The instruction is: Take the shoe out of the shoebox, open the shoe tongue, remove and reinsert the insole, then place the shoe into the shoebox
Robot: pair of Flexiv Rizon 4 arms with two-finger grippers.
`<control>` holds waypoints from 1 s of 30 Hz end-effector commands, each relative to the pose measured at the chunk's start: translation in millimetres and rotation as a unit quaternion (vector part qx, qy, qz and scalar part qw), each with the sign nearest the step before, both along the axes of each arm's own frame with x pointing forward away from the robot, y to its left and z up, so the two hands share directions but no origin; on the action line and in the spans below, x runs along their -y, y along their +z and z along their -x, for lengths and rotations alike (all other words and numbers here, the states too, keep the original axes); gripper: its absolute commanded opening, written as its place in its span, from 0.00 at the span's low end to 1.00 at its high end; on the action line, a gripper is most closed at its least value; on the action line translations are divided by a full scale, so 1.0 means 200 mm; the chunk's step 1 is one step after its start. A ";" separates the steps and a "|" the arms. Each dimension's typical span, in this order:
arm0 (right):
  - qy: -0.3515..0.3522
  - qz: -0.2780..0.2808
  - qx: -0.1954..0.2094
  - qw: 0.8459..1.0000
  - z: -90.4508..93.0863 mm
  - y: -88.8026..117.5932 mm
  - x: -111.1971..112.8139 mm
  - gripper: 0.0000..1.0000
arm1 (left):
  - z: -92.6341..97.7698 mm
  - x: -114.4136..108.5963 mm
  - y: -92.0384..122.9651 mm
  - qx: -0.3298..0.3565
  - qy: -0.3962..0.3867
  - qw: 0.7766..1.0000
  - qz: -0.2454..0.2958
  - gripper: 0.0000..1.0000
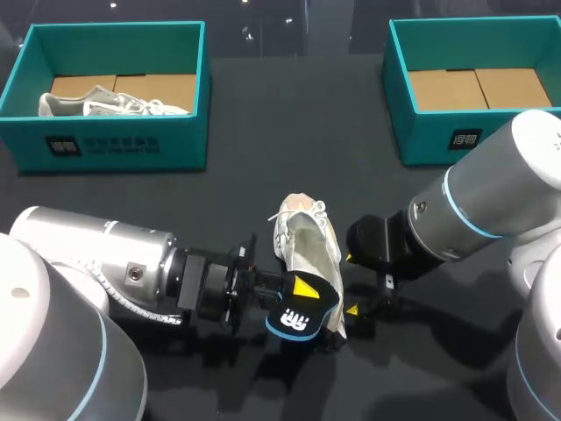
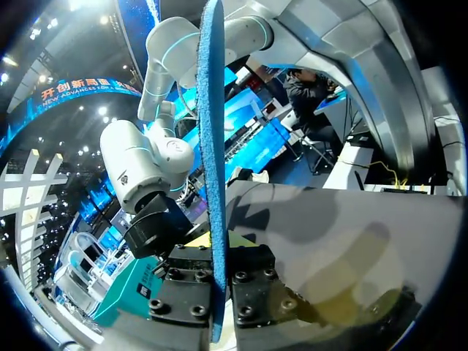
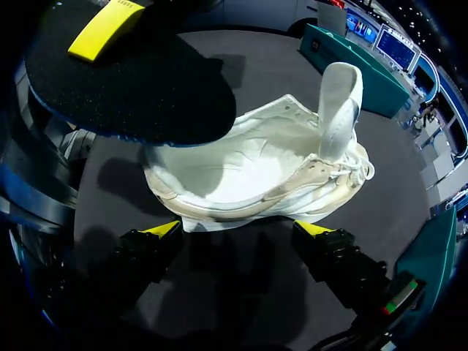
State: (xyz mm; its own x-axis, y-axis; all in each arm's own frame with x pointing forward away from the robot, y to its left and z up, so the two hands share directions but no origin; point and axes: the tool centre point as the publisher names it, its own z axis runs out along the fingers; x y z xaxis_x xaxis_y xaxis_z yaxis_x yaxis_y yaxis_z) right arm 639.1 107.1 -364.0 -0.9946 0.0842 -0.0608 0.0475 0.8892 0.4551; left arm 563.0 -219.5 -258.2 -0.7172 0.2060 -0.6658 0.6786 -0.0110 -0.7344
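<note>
Shoe (image 1: 307, 246) is out of its box and sits about the middle of the dark table (image 1: 263, 140), a white one, heel nearest me and toe pointing away. Its mouth gapes and its tongue (image 3: 340, 102) stands pulled up clear of the opening.

At the heel end, the left gripper (image 1: 296, 291) comes in from the left, clamped on the insole (image 1: 302, 317), a finger pressed on each face. The insole is black on top with a blue edge. From where I stand it hangs over the heel of the shoe, and I cannot tell whether they touch.

On the other side, the right gripper (image 3: 238, 232) has its fingers spread wide with nothing between them. The yellow tips rest just short of the side of the shoe.

Along the far edge of the table are two boxes, well apart. The teal box (image 1: 114, 145) at the far left has a pale sneaker (image 1: 105, 105) lying on its brown cardboard floor. The second teal box (image 1: 438, 132), at the far right, shows its cardboard floor.
</note>
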 end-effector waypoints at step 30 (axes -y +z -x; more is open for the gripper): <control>-0.001 0.001 0.001 1.000 0.01 0.00 0.00 1.00 | 0.01 0.09 -0.03 -0.026 0.059 0.997 0.032 0.00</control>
